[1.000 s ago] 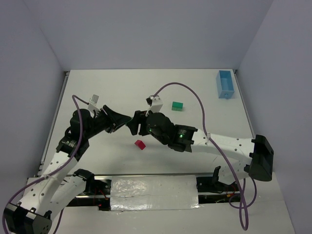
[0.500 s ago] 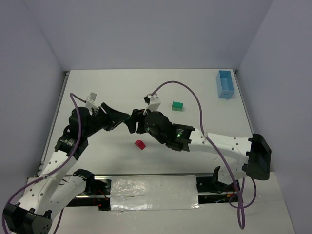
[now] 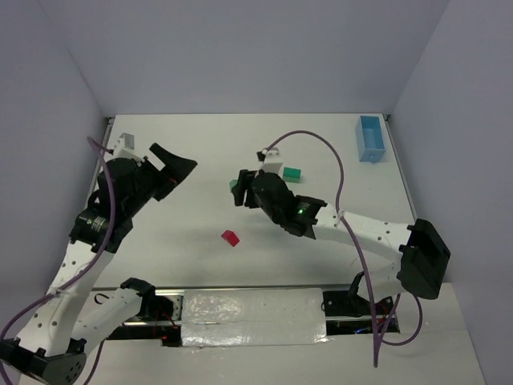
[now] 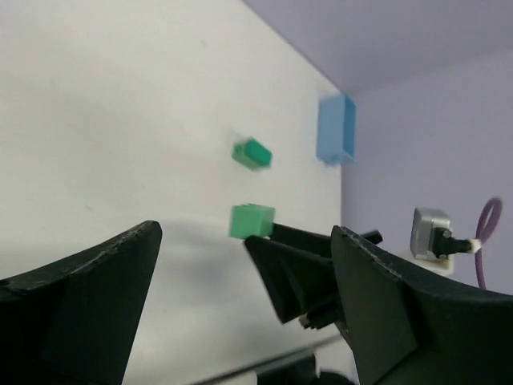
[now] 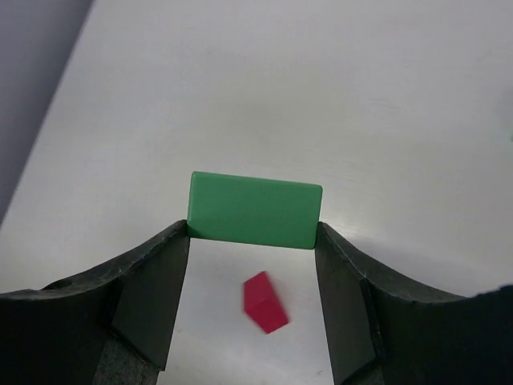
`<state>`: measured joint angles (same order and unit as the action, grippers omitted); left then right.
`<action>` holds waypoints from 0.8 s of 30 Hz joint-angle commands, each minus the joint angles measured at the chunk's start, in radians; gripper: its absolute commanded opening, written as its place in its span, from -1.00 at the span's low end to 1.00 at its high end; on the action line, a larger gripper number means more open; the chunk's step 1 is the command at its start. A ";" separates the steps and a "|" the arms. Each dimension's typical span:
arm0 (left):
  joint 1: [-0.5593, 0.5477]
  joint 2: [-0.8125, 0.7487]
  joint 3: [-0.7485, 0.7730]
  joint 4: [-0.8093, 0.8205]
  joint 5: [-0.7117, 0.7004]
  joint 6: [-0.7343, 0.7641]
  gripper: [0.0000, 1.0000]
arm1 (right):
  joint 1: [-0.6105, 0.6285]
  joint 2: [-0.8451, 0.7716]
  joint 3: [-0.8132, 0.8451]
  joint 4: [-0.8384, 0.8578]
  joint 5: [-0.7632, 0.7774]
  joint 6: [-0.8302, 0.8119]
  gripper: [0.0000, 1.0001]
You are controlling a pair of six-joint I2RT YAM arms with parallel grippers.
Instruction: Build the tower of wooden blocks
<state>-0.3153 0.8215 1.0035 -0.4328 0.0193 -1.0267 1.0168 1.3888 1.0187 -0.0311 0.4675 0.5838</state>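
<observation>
My right gripper (image 5: pixel 253 231) is clamped on a green block (image 5: pixel 255 210), one finger on each short end, holding it level and apparently clear of the table (image 5: pixel 385 96). That grip leaves the broad faces free, I judge, for setting it flat or onto another piece. Beneath the fingers, down on the table, lies the red wedge (image 5: pixel 264 301), untouched; as the roof it should go on last. To the right of this gripper, back beside its wrist, the second green block (image 3: pixel 292 174) rests alone on the table. No two pieces touch, so the tower is not yet begun. To the left, well apart from the held block and facing it, my left gripper (image 3: pixel 178 170) hangs above the table with its fingers spread wide and nothing between them, out of the carrying arm's way. The blue tray (image 3: pixel 370 138) sits far off to the right near the table's back edge, taking no part. The next move, as I read it, is to bring the held block to its mate.
</observation>
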 commanded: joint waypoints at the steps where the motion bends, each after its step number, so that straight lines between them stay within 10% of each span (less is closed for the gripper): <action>1: -0.001 -0.025 0.096 -0.147 -0.293 0.109 0.99 | -0.116 -0.028 -0.005 -0.062 0.083 0.019 -1.00; 24: 0.001 -0.265 -0.111 -0.156 -0.463 0.571 0.99 | -0.462 0.279 0.132 -0.064 0.068 -0.133 -0.87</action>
<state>-0.3153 0.5652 0.8898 -0.6575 -0.4511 -0.5014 0.5640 1.6714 1.0832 -0.1215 0.5289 0.4801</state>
